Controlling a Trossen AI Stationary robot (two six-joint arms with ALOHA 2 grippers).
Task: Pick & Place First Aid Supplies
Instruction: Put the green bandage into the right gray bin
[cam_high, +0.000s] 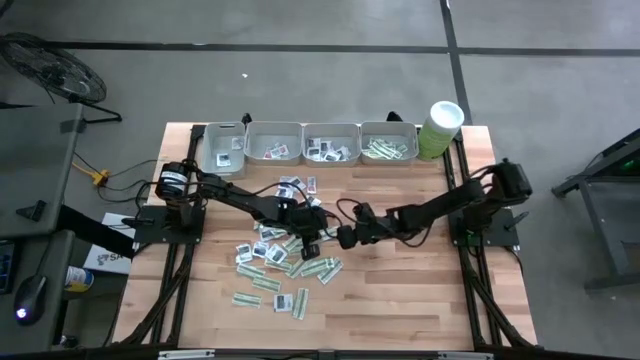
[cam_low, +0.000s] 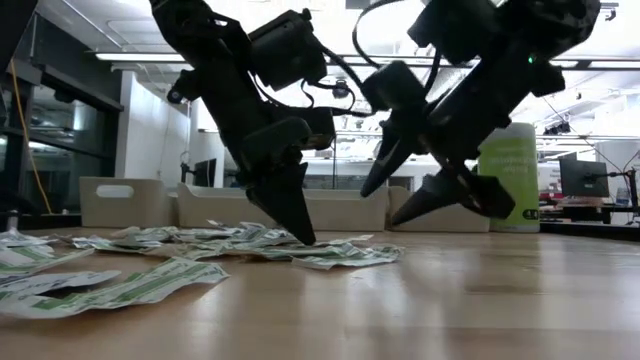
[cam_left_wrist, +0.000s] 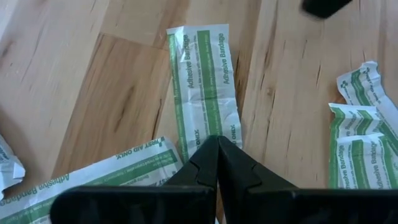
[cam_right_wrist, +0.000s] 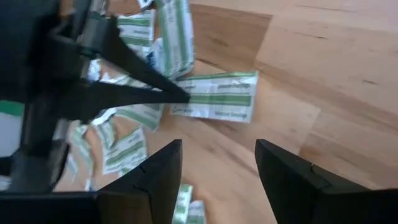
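Observation:
Many first aid supplies (cam_high: 275, 262) lie scattered flat on the wooden table: green-white strip sachets and small squarish white ones. My left gripper (cam_high: 312, 243) is shut, and its tips (cam_left_wrist: 217, 140) are down at one end of a strip sachet (cam_left_wrist: 202, 87) marked "Adhesive Bandage". The low view shows the same fingers (cam_low: 303, 235) reaching down to the sachets. My right gripper (cam_high: 343, 238) stands open just to the table's right of it, clear above the wood (cam_low: 392, 203). Its two fingers are near that sachet (cam_right_wrist: 221, 96) without touching it. My left gripper sets its shut fingertips on the strip sachet's near end (cam_left_wrist: 208, 127). The fingers slant down from the table's left and lie along the strip. The sachet lies flat on the table, its other end pointing away from the fingers.
Four grey trays (cam_high: 273, 152) stand in a row along the far edge, some holding sachets. A pale green tub (cam_high: 440, 128) with a white lid stands at their right end. Bare wood lies to the right of the grippers and along the near edge.

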